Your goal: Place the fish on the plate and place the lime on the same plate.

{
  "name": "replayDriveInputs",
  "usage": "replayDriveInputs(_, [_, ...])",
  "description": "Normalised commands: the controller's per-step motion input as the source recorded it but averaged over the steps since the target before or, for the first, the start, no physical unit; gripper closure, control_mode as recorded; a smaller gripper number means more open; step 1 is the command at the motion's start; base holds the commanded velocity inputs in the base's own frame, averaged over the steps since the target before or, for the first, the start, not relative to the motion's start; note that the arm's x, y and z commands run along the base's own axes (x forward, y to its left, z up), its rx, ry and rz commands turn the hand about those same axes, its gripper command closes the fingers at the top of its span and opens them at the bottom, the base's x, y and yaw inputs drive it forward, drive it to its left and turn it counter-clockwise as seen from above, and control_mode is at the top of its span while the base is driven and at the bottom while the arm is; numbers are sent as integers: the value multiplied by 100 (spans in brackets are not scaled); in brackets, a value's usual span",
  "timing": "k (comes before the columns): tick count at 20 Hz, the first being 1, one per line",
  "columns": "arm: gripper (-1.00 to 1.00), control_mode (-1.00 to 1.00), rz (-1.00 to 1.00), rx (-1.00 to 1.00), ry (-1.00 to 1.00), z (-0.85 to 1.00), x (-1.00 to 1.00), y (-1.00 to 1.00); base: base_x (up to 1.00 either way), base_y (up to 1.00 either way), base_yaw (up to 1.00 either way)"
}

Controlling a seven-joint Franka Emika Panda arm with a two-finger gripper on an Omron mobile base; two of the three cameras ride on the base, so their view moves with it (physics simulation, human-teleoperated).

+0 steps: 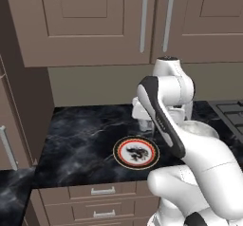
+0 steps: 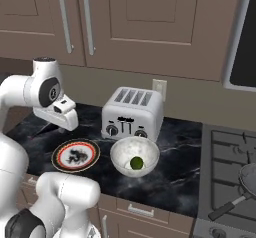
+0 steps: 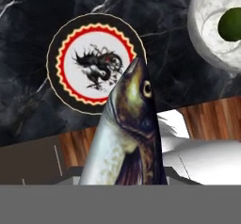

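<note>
Fish [image 3: 127, 133], seen close in the hand view, rises head-up from the bottom edge with its snout overlapping the near rim of the plate [image 3: 56, 77]; its body is silvery with a dark back and a pale eye. The gripper's fingertips are hidden behind the fish, yet the fish hangs in the air along the gripper's axis, so the claw is part-closed on it. In the right base view the gripper [image 2: 64, 116] hangs over the counter [image 2: 185, 167] just beyond the far edge of the plate [image 2: 60, 167]. One plate lies flat on the counter: dark outer rim, red-orange ring, white centre bearing a dark dragon figure; it carries nothing. To its right, close by, stands one deep white speckled bowl [image 2: 120, 157] holding one lime [image 2: 136, 162]. Behind the bowl, toward the wall, stands one silver four-slot toaster [image 2: 132, 113]. One wall socket [image 2: 159, 87] sits just above it. The surface is black marble with white veining. Brown wall cabinets [image 1: 95, 21] with long metal handles hang above; drawers [image 1: 102, 192] lie below the near edge. At far right a stove [image 2: 232, 152] carries one frying pan [image 2: 245, 184].
</note>
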Motion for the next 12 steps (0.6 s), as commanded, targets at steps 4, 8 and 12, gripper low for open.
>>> replayDriveInputs(4, [100,-100,0,0,0,-50,0,0,0,0,0])
replayDriveInputs(8, [100,-100,0,0,-1,-81,16,0,0,0,0])
replayDriveInputs(12, [100,-100,2,0,0,-73,42,0,0,0,0])
